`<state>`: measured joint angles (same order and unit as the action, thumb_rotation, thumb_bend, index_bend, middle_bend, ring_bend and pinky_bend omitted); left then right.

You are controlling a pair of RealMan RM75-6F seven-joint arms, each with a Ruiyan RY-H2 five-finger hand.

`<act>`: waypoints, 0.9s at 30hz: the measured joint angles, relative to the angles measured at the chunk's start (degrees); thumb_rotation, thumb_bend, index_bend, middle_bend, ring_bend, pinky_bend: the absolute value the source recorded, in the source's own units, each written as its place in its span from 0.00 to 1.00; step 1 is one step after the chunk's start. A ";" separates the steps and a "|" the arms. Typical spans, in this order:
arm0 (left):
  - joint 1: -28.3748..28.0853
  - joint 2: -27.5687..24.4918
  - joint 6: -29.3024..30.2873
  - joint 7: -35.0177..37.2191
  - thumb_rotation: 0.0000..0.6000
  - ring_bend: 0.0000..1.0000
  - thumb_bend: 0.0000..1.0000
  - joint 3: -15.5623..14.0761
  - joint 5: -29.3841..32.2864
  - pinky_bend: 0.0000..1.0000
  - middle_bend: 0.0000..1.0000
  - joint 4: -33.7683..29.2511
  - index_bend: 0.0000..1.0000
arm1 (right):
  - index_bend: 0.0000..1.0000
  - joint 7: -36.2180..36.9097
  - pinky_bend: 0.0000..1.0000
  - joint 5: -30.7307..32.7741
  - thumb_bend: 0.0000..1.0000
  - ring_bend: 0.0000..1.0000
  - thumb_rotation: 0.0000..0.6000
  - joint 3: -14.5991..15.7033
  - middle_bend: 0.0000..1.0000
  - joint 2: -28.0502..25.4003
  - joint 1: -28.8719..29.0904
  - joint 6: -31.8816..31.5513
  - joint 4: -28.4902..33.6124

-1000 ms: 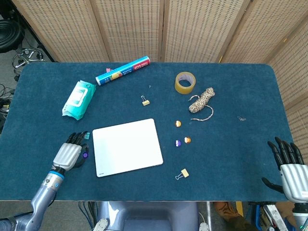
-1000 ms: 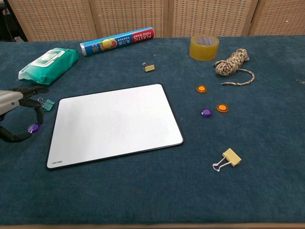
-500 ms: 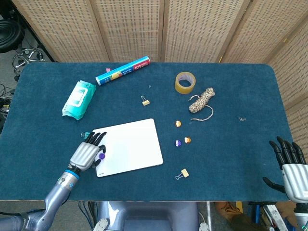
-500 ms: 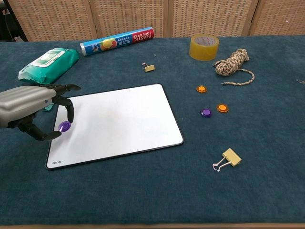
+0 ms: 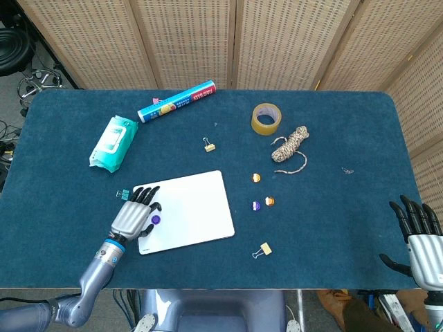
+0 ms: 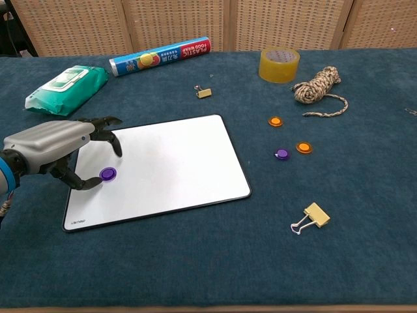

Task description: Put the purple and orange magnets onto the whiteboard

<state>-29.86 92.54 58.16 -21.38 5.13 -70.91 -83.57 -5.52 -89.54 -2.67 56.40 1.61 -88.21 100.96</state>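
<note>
1. Purple magnet (image 5: 156, 220) in the head view lies on the left part of the whiteboard (image 5: 194, 207), lower left of centre in the frame. The left hand (image 5: 136, 216) lies over the board's left edge with its fingers spread toward the upper right. Whether a fingertip touches the magnet I cannot tell from this view.
2. Right of the board, on the blue table (image 5: 332, 152), three magnets wait: a second purple one (image 5: 256, 205), an orange one (image 5: 269, 201) just beside it, and another orange one (image 5: 255, 178) a little above them. I judge the task about a quarter done, with one magnet placed and three left.
3. At the lower right corner of the head view the right hand (image 5: 421, 238) is over the table's corner, fingers apart and holding nothing.
4. In the chest view the placed purple magnet (image 6: 108, 174) rests flat on the whiteboard (image 6: 169, 163) near its left edge. The left hand (image 6: 58, 150) arches above it, thumb just beside the magnet and fingers lifted clear, so the grasp looks released and the hand holds nothing.
5. At centre right of the chest view the loose purple magnet (image 6: 281, 154) and the two orange ones (image 6: 303, 147) (image 6: 275, 121) sit apart from the board. The right hand does not show here.
</note>
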 measured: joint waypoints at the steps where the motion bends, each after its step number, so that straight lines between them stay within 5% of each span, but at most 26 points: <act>1: 0.03 -0.22 0.12 0.41 1.00 0.00 0.31 -0.09 -0.27 0.00 0.00 -0.21 0.02 | 0.00 -0.05 0.00 0.02 0.00 0.00 1.00 0.01 0.00 0.00 0.00 0.03 -0.02; 16: 5.63 -15.16 10.57 8.42 1.00 0.00 0.30 -3.04 -8.45 0.00 0.00 -7.04 0.01 | 0.00 -0.58 0.00 -0.23 0.00 0.00 1.00 0.45 0.00 2.11 1.77 3.59 -1.47; 27: 12.67 -26.13 17.77 15.56 1.00 0.00 0.30 -5.29 -10.28 0.00 0.00 -11.35 0.01 | 0.19 -0.48 0.00 -0.20 0.00 0.00 1.00 -1.37 0.00 4.47 10.34 14.89 -2.81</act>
<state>-17.19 66.41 75.93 -5.82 -0.16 -81.20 -94.92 -6.01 -89.74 -4.04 60.88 11.96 -73.32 98.15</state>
